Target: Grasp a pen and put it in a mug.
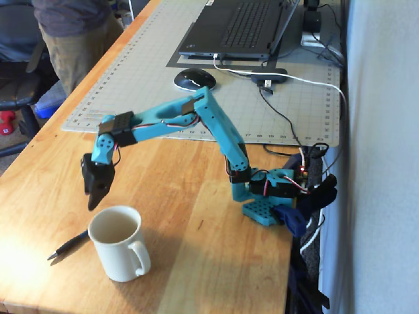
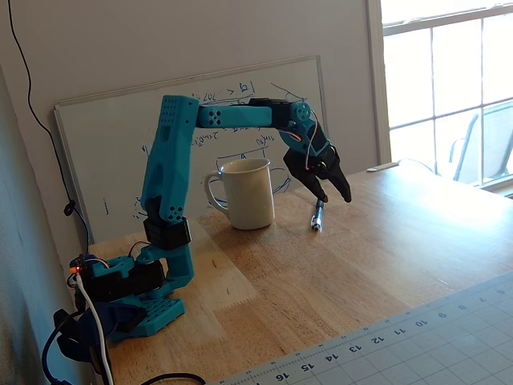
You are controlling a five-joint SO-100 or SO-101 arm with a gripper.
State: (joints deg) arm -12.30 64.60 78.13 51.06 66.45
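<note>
**Gripper hangs over the pen, mug standing empty**

One blue arm (image 1: 216, 127) is stretched out low across the wooden table (image 1: 190, 216), and its black gripper (image 1: 91, 199) points down just to the far-left of the mug (image 1: 118, 243) in a fixed view. In the other fixed view the gripper (image 2: 335, 195) sits right above the pen (image 2: 318, 216), to the right of the mug (image 2: 247, 193). The fingers are slightly parted there, a narrow gap showing between the tips, and nothing is held between them (whether a tip touches the pen, I cannot tell).

Room to move: the wood is bare in the middle, between the arm's base (image 1: 268, 196) and the mug. The table's near edge runs close below the mug and the pen (image 1: 67, 246), so there's little margin on that side. The right edge drops off just past the base, where cables hang.

Containers: one cream mug, upright, handle toward the near-right in the view from above, and its inside looks empty. The pen lies flat on the wood just left of the mug there, part of it hidden behind the mug's wall.

The count: one arm, one gripper, one mug, one pen. Farther back lie a gridded cutting mat (image 1: 137, 78), a laptop (image 1: 242, 26) and a mouse (image 1: 194, 79). A whiteboard (image 2: 120, 136) leans on the wall.
</note>
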